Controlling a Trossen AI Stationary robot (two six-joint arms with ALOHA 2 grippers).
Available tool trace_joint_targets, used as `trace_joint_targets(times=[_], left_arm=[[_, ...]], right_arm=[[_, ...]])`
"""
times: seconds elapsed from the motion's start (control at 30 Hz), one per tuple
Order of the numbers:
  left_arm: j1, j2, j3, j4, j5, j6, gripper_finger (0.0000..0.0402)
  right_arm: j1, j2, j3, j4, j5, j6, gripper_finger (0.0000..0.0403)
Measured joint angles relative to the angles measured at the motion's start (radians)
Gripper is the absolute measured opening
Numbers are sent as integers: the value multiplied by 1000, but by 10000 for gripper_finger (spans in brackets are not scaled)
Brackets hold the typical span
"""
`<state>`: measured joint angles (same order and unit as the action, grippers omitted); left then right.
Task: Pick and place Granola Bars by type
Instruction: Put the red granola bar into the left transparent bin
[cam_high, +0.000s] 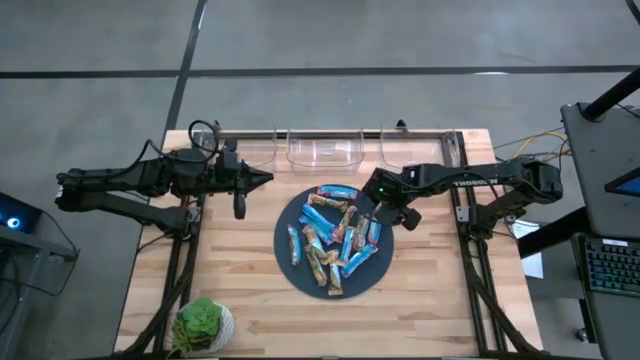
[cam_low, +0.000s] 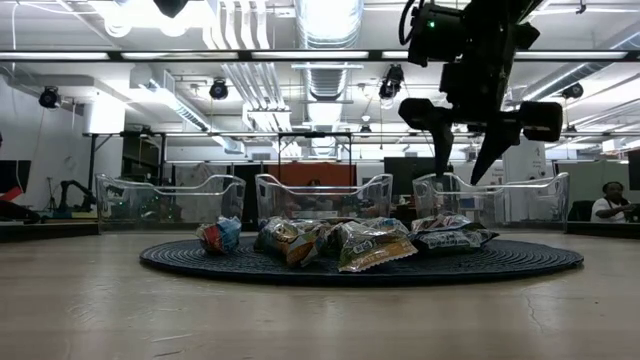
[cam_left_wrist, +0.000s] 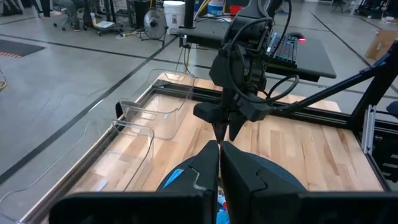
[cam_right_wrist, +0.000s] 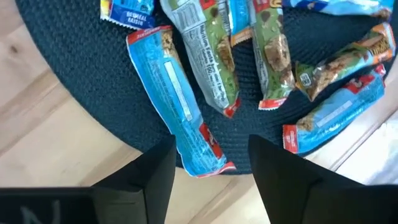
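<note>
Several granola bars (cam_high: 332, 243) in blue, green and tan shiny wrappers lie piled on a dark round mat (cam_high: 290, 262) in the middle of the table. My right gripper (cam_low: 466, 142) hangs open above the pile's right part, fingers pointing down, clear of the bars. In the right wrist view the right gripper (cam_right_wrist: 211, 169) hovers over the end of a long blue bar (cam_right_wrist: 177, 102) at the mat's rim; a green bar (cam_right_wrist: 210, 65) lies beside it. My left gripper (cam_high: 266, 178) waits shut above bare table, left of the mat.
Three clear plastic bins (cam_high: 323, 149) stand in a row along the far edge, by a metal rail. A small potted plant (cam_high: 203, 324) sits at the near left corner. Bare wood (cam_high: 430, 290) lies around the mat. A person sits beyond the table (cam_low: 608, 205).
</note>
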<state>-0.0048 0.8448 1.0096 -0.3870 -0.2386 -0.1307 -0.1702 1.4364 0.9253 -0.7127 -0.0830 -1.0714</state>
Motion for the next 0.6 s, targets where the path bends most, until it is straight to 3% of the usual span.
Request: trace_joint_targets(times=[0.6], left_arm=[[0, 0, 0, -14, 0, 0, 0]], right_arm=[[1, 168, 21, 17, 35, -30, 187]])
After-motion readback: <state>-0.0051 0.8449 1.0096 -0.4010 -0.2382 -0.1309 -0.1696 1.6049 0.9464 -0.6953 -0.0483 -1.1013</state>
